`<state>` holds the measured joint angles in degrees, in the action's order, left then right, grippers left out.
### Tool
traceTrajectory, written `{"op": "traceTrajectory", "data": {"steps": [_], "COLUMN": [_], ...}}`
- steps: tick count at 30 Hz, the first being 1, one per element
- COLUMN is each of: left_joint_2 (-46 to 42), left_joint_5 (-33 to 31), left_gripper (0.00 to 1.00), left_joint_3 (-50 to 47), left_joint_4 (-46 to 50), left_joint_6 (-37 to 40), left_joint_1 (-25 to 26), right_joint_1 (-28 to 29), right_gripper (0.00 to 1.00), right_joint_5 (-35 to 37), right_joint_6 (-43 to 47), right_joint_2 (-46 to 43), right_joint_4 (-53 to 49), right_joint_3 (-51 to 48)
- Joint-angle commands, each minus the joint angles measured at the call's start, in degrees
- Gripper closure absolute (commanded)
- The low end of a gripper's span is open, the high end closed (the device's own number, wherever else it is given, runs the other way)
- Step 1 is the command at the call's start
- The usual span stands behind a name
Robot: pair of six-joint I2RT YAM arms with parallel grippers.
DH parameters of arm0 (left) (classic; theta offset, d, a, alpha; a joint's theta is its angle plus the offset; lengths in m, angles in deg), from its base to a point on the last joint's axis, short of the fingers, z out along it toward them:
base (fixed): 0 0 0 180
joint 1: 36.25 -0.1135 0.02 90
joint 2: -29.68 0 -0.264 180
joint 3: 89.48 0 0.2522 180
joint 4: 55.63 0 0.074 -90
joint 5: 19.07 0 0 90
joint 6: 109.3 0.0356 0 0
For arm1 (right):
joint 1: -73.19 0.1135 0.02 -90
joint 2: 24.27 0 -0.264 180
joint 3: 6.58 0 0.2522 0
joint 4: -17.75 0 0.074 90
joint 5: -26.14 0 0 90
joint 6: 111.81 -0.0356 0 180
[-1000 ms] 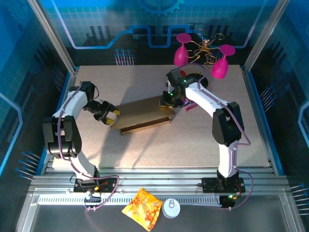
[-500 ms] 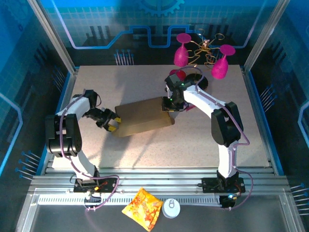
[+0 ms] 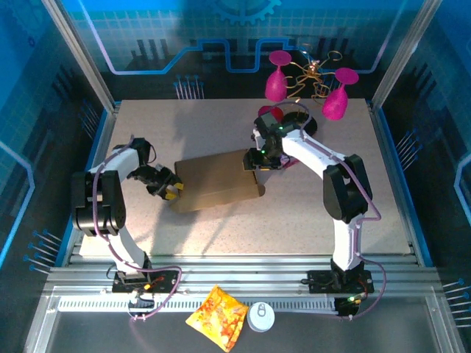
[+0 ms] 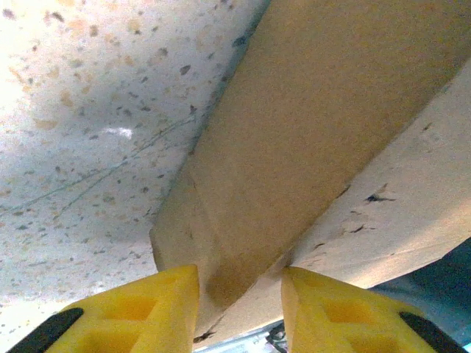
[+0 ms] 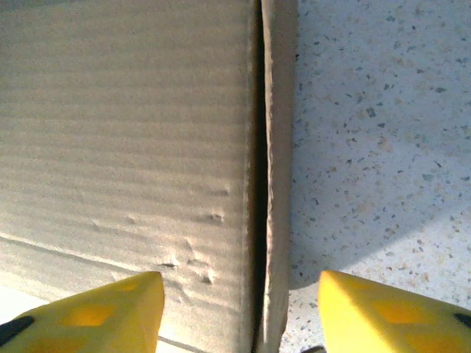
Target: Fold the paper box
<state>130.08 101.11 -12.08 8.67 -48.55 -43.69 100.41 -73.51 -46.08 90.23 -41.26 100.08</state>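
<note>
Paper box (image 3: 218,180), brown cardboard, flat on bench (image 3: 309,213): left fingers (image 4: 147,312) part open at its left end; right fingers (image 5: 110,309) released, spread astride its right edge.

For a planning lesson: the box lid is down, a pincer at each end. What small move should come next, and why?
Probably push the open right pincer down on the lid of the paper box: a gap shows along its right edge, while the left pincer straddles the other end.
</note>
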Motion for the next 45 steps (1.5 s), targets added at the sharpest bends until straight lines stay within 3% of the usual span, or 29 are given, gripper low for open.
{"op": "traceTrajectory", "data": {"steps": [1, 6, 17, 28, 36, 45], "left_joint_2": [1.3, 2.22, 2.29, -0.52, -1.79, -1.88], "left_joint_5": [-1.88, -2.68, -3.99, -4.04, -4.35, -4.6], "left_gripper": [0.7, 0.8, 0.95, 0.98, 1.0, 1.0], "left_joint_3": [-0.97, -1.15, -2.37, -5.77, -6.71, -6.51], "left_joint_4": [-0.71, -0.29, 0.95, 0.54, 1.66, 2.4], "left_joint_6": [2.57, 4.43, 8.36, 9.18, 12.89, 13.9], "left_joint_1": [0.24, 0.15, -0.56, -0.73, -0.73, -0.73], "right_joint_1": [-3.17, -6.59, -8.61, -8.86, -9.72, -8.46], "right_gripper": [0.35, 0.31, 0.23, 0.22, 0.19, 0.16], "right_joint_5": [-7.66, -15.08, -23.48, -23.22, -21.83, -20.85], "right_joint_6": [1.41, 0.9, 3.58, 2.49, 2.62, 12.28], "right_joint_2": [-4.21, -4.59, -2.11, 0.15, -6.5, -0.54], "right_joint_4": [3.9, 9.52, 17.8, 18.11, 21.96, 10.65], "right_joint_3": [-3.12, -7.49, -11.32, -6.3, -10.07, -0.95]}}
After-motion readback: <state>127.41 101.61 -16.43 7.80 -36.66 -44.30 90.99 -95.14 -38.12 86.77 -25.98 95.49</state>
